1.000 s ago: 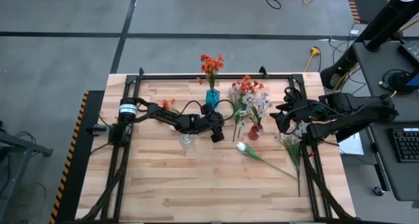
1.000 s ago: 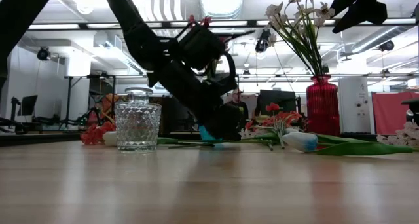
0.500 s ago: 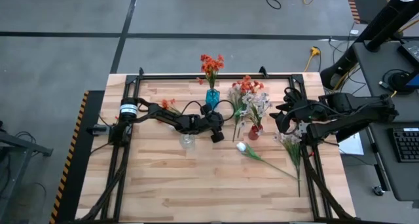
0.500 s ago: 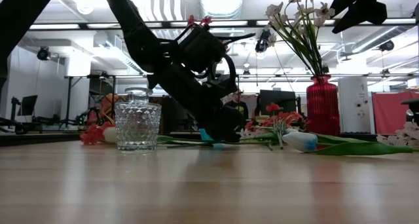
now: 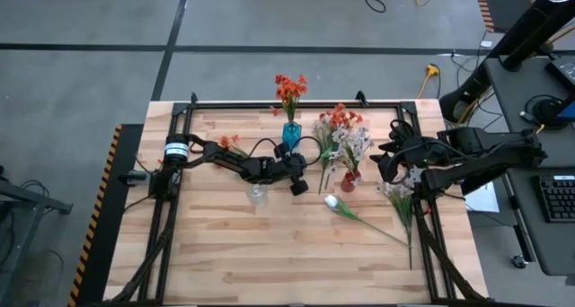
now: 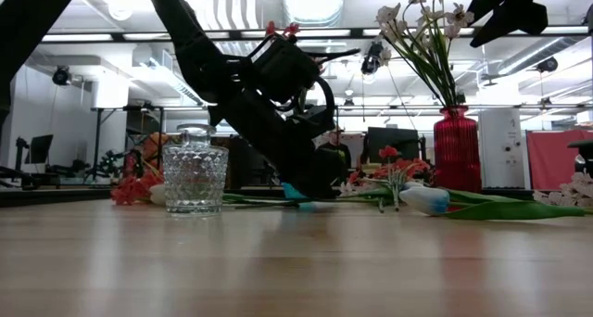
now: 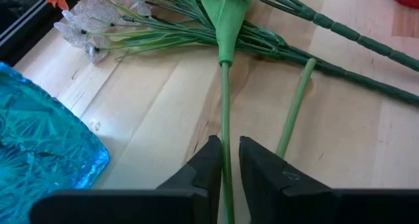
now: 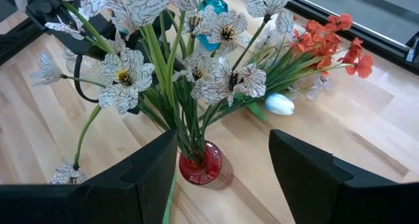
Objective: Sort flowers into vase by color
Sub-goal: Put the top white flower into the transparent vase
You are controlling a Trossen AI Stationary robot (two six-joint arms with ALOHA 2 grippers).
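Closing since the earlier frame, the left gripper (image 7: pixel 224 160) is pinching a thin green stem (image 7: pixel 224 99) lying flat on the table (image 7: pixel 163 106); the right gripper (image 8: pixel 221 165) is hanging open above the red vase (image 8: pixel 200 165); the stem is risking slipping free or dragging neighbouring stems (image 7: pixel 294 109) along, being so thin.

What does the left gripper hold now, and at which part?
The left gripper pinches a green flower stem on its bare lower length, below the leaf. The right gripper holds nothing.
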